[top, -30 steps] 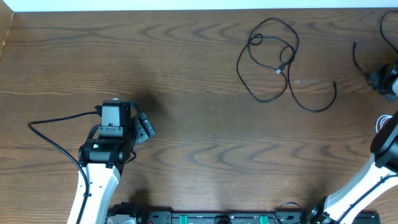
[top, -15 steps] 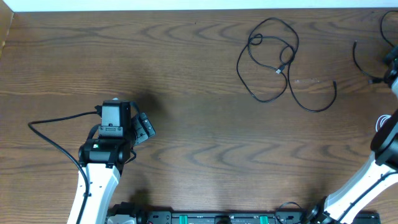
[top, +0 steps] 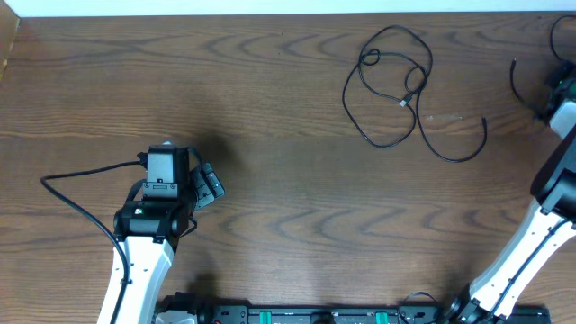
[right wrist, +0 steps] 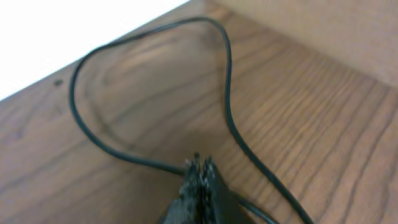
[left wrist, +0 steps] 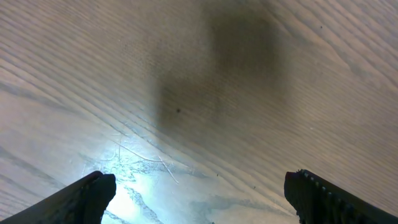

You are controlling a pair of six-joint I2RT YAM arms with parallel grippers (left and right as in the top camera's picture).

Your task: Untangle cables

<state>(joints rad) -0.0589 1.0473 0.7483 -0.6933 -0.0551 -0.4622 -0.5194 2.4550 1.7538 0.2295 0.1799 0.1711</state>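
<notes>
two black cables show. the coiled cable (top: 412, 88) lies loose on the table (top: 252, 99), far side and right of middle, with bare wood all round it. the edge cable (right wrist: 227, 106) loops by the far right corner, beneath the closed right gripper (right wrist: 199, 171). the left gripper (left wrist: 199, 196) gapes wide and empty at near left, well apart from both.

My left arm (top: 135, 243) sits folded at the near left with my left claw (left wrist: 199, 200) spread wide and facing downward, while my right arm (top: 531, 234) reaches to the far right, my right claw (right wrist: 199, 171) shut tight above a black cable (right wrist: 227, 93).
</notes>
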